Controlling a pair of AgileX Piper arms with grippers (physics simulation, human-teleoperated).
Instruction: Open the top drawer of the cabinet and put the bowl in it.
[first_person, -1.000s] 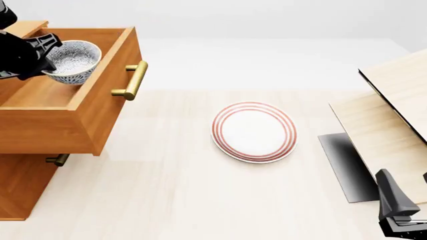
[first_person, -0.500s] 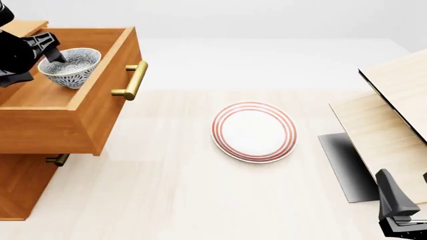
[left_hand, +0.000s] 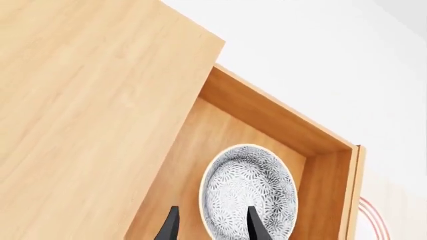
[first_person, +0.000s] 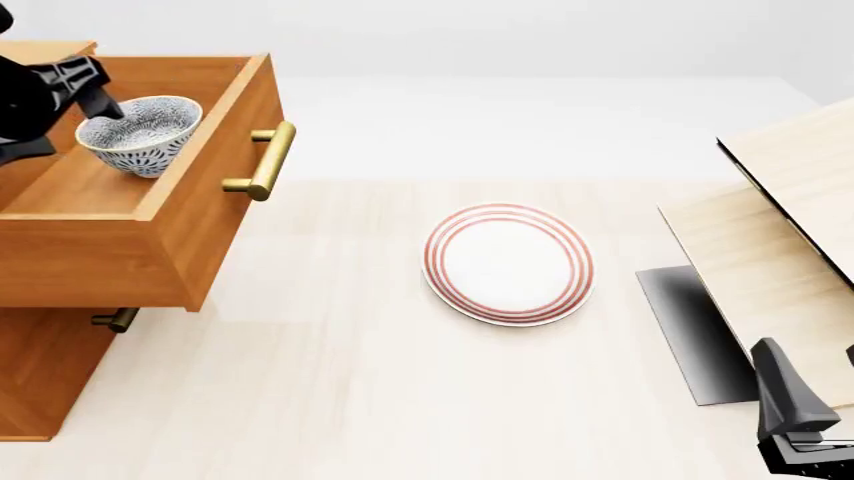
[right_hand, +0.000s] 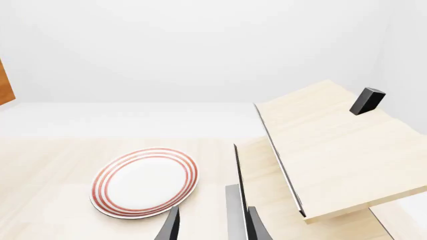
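The top drawer (first_person: 220, 205) of the orange-brown cabinet (first_person: 40, 370) stands pulled out, its brass handle (first_person: 267, 160) facing right. The speckled bowl (first_person: 140, 130) rests upright inside on the drawer floor. My left gripper (first_person: 91, 92) hovers just above the bowl's left rim, open and holding nothing. In the left wrist view the bowl (left_hand: 250, 192) lies below the parted fingers of the left gripper (left_hand: 213, 210), beside the cabinet top (left_hand: 80, 100). My right gripper (first_person: 801, 430) sits low at the front right, open and empty, also seen in its wrist view (right_hand: 212, 210).
A white plate with red rings (first_person: 507, 262) lies flat mid-table, also in the right wrist view (right_hand: 145, 181). Pale wood boards (first_person: 787, 230) lean at the right over a dark slab (first_person: 687, 330). A lower drawer's handle (first_person: 118, 320) peeks out beneath the open drawer.
The bowl went down from the left gripper's hold onto the drawer floor. The gripper let go of it and lifted slightly up and left. The right arm stayed still.
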